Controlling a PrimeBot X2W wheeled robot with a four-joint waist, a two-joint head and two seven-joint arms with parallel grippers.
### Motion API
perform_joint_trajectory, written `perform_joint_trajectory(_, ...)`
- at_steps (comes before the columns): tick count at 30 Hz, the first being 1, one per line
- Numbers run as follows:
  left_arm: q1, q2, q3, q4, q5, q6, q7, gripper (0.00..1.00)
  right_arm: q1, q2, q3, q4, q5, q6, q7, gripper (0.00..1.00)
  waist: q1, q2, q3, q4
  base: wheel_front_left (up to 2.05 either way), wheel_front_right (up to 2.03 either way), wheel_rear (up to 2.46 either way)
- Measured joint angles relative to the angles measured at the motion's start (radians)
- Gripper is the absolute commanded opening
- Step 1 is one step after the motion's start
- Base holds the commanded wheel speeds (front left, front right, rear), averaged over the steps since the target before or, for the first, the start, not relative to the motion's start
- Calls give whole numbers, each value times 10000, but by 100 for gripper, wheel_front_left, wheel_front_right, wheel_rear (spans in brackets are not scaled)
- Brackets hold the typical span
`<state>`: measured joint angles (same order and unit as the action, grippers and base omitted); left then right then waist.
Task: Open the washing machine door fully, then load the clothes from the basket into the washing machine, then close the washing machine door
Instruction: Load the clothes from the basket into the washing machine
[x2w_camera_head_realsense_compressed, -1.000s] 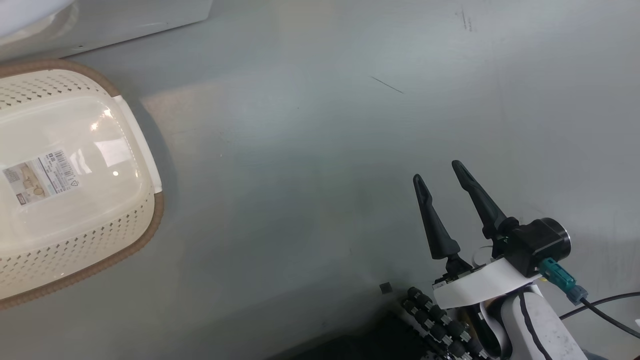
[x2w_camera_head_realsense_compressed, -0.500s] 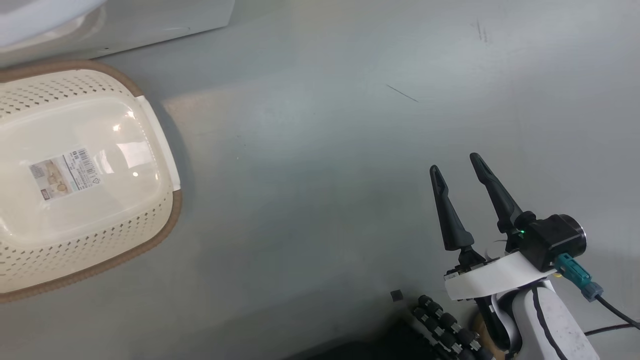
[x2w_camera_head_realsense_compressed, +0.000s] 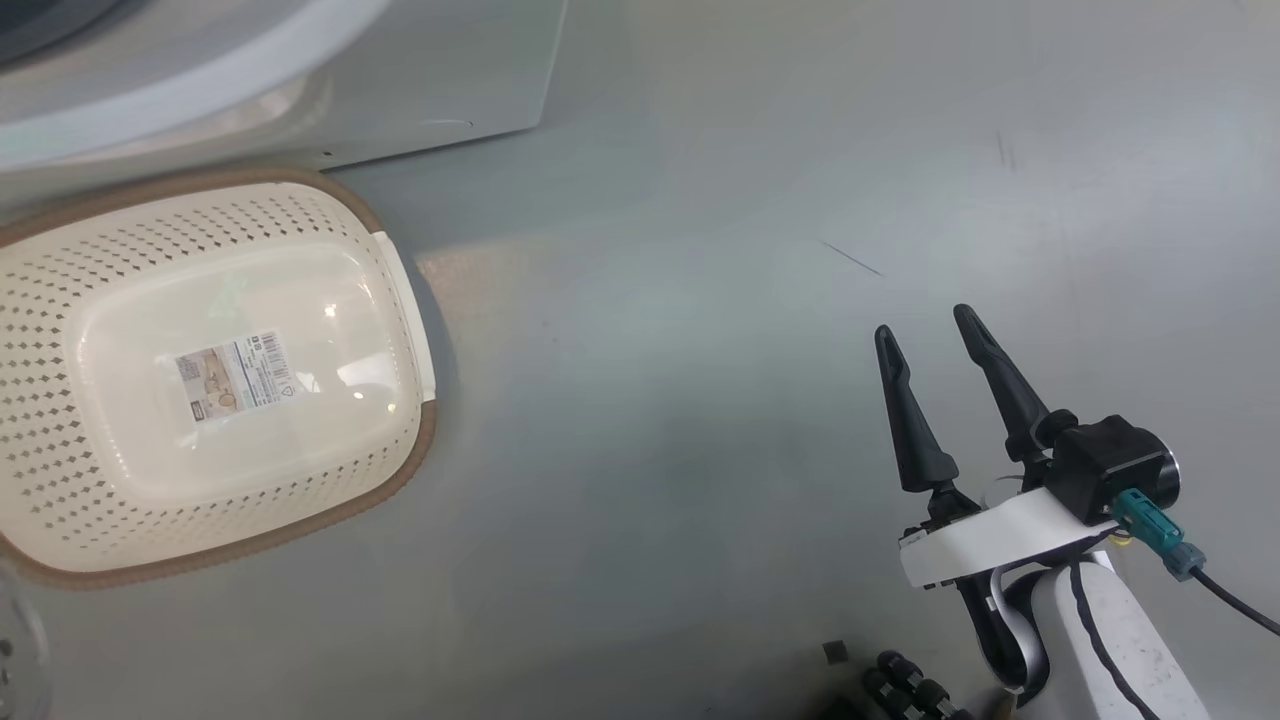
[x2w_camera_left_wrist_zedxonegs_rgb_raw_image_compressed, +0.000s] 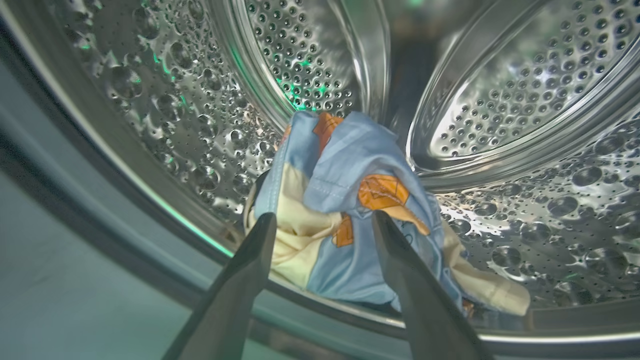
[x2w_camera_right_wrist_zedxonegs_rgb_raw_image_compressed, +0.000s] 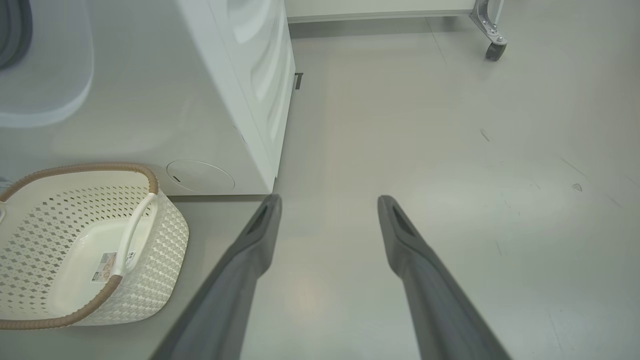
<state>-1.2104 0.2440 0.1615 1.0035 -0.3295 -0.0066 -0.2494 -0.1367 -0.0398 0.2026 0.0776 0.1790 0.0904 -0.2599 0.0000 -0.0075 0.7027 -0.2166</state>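
Observation:
In the left wrist view my left gripper stands open inside the steel drum of the washing machine. The clothes, a light blue bundle with orange prints and cream parts, lie on the drum's lower wall just beyond the fingertips, with fabric showing between the two fingers. The cream basket with its brown rim stands on the floor against the machine's front, holding nothing but its barcode sticker. My right gripper hovers open over bare floor to the basket's right. The washing machine door is out of view.
The right wrist view shows the washing machine, the basket at its foot and my right gripper above grey floor. A caster wheel of a frame stands far off. A black cable trails from the right wrist.
The whole head picture has slid right and down, so the camera has moved and more of the machine's front shows. The right gripper stays open. The left gripper has opened.

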Motion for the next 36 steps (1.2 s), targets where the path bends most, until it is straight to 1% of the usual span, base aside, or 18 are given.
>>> perform_joint_trajectory(9,1340,-477,-148,604,31,-35,-27,100,-4,-6,42,382,272,54,0,100,0,0,-1177,290,0,0,0)
perform_joint_trajectory(13,1910,-767,-403,748,54,-290,-27,100,-1,-12,-13,539,334,56,0,100,0,0,-1730,387,0,0,0)
perform_joint_trajectory(16,2393,-991,-677,777,320,-399,-27,100,2,-12,-52,612,387,58,0,100,0,0,-2144,460,0,0,0)
perform_joint_trajectory(22,3351,-1149,-742,435,481,-472,-27,100,18,-15,-111,648,520,136,0,100,-1,0,-2946,596,0,0,0)
perform_joint_trajectory(27,4254,-1695,-838,69,520,-711,-27,100,81,-23,-245,755,520,144,0,100,-1,0,-3586,708,0,0,0)
perform_joint_trajectory(29,4455,-1779,-838,-21,518,-723,-27,100,88,-21,-261,755,520,144,0,100,-1,0,-3706,732,0,0,0)
perform_joint_trajectory(31,5094,-1941,-905,-297,523,-736,-27,100,151,-23,-351,752,525,146,0,100,-1,0,-4063,799,0,0,0)
perform_joint_trajectory(36,5890,-1948,-1005,-872,660,-734,-27,100,389,-23,-487,746,523,161,0,100,-1,0,-4508,904,0,0,0)
